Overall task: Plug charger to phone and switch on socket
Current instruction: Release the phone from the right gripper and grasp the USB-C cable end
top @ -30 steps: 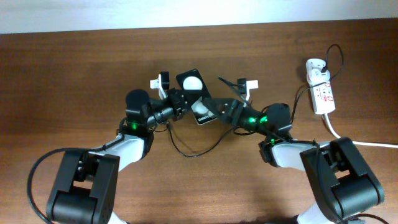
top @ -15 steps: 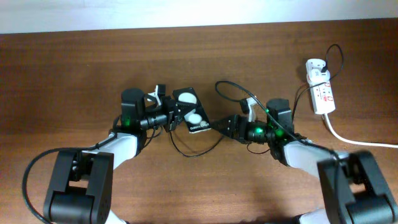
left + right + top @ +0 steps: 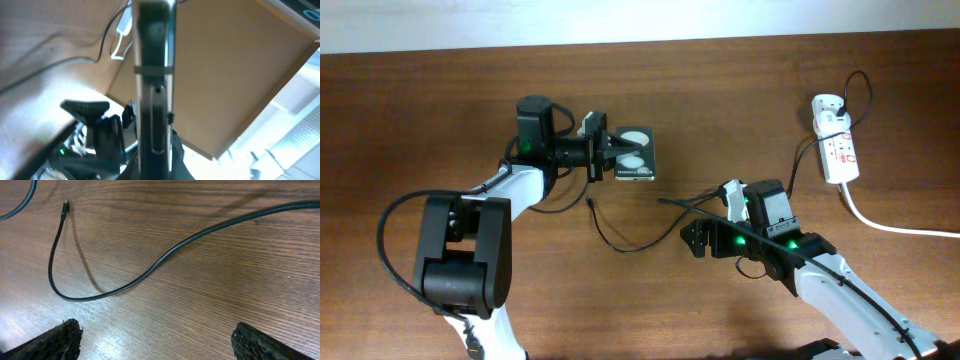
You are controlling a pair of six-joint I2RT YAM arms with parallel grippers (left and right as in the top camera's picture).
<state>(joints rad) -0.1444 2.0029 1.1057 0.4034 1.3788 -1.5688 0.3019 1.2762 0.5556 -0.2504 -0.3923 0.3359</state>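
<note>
My left gripper (image 3: 608, 158) is shut on the phone (image 3: 633, 157), a black slab with two white light spots, and holds it at the table's rear middle. In the left wrist view the phone (image 3: 154, 75) shows edge-on between the jaws (image 3: 155, 162). The charger's thin black cable (image 3: 638, 243) loops on the wood, its plug tip (image 3: 592, 203) lying free below the phone. My right gripper (image 3: 696, 240) is open and empty over the cable loop. In the right wrist view the cable (image 3: 165, 260) and plug tip (image 3: 65, 207) lie ahead of the open jaws (image 3: 160, 342). The socket (image 3: 839, 150) lies far right with the white adapter (image 3: 825, 105) at its top.
The socket's thick white cord (image 3: 885, 224) runs off the right edge. The black cable rises from the right arm toward the adapter. The table's back edge meets a pale wall at the top.
My left gripper has kept the phone in about the same place. My right gripper has drawn away to the front right, and the plug tip now lies loose on the table.
</note>
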